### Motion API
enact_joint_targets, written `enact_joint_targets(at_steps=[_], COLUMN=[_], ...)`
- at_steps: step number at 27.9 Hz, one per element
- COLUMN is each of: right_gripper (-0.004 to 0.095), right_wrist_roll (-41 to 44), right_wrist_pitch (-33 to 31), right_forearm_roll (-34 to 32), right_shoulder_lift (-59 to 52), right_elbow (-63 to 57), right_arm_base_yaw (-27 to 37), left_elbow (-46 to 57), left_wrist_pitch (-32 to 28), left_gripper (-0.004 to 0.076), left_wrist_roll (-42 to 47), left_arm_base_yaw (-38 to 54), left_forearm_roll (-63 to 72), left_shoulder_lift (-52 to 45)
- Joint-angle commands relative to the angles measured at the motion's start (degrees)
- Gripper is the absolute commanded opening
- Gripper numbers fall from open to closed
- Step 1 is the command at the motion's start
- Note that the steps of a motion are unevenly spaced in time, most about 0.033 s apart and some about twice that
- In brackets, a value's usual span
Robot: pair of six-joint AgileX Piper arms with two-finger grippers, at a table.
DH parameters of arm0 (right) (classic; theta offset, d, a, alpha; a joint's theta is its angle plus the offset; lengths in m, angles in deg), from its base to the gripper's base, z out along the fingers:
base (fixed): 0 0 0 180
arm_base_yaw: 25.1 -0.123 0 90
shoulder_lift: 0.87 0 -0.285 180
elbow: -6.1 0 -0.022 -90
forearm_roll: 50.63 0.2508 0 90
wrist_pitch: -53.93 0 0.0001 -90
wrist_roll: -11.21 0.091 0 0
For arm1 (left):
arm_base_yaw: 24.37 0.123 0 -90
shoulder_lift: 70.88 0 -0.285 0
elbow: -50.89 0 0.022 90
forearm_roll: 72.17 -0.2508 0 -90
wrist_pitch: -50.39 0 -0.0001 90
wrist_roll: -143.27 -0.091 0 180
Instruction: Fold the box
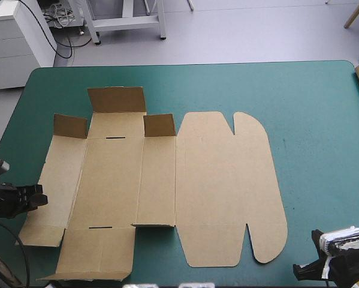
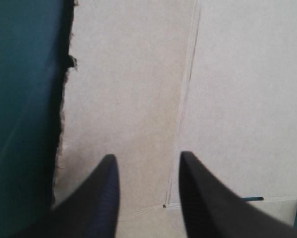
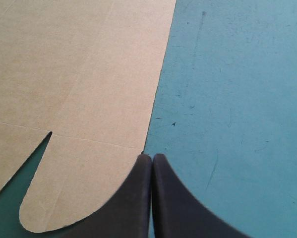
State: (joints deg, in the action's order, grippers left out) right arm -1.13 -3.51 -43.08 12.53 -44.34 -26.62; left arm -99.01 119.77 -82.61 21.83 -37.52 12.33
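Brown box lies spread out as a cut sheet on the teal-green cover, left of the table's middle and mostly flat. Three flaps along its far side stand raised; the wide lid panel with its rounded ends lies flat on the sheet's right side. Left gripper sits low at the sheet's left edge, tips pointing in toward the board. In its own view the left gripper has its two black fingers standing apart with a clear gap, gripping nothing. The box fills the field between and ahead of them. A crease runs straight ahead from near the gap. The sheet's ragged edge and bare cover lie off the outer side of one finger, and a narrow slot lies beside the other. Whether the tips touch the board cannot be told. Right gripper rests at the near right corner of the table, apart from the sheet. Its own view shows the right gripper with fingers pressed together into one point, empty. The box edge runs ahead from just beside the tip, a rounded tab lies alongside one finger, and open cover lies alongside the other.
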Motion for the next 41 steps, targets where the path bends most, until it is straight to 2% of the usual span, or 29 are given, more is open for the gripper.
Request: enact_joint_targets(at_steps=[1,24,27,35,37,41], right_gripper=[-0.0022,-0.0022,-0.0021,-0.0021,-0.0021,-0.0021], right_wrist_roll=[-0.34,-0.34,-0.34,-0.34,-0.34,-0.34], right_wrist_pitch=[3.88,3.88,3.88,3.88,3.88,3.88], right_forearm_roll=[0.33,0.33,0.33,0.22,0.22,0.22], right_shoulder_lift=[1.07,1.07,1.07,1.07,1.07,1.07], right_elbow=[1.39,1.39,1.39,1.39,1.39,1.39], right_arm_base_yaw=[-0.28,-0.28,-0.28,-0.28,-0.28,-0.28], left_elbow=[-1.10,-1.72,-2.78,-4.24,-4.24,-4.48], left_wrist_pitch=[4.00,4.04,4.04,4.04,4.04,4.04], left_gripper=[0.0004,0.0003,0.0078,0.0516,0.0543,0.0542], left_wrist_roll=[-0.41,-2.70,-1.70,0.26,0.71,1.14], left_arm_base_yaw=[0.09,0.09,0.09,0.09,0.09,0.09], left_forearm_roll=[1.28,1.96,2.39,10.15,9.39,8.30], left_shoulder_lift=[-1.13,-1.13,-1.13,-1.24,-1.24,-1.24])
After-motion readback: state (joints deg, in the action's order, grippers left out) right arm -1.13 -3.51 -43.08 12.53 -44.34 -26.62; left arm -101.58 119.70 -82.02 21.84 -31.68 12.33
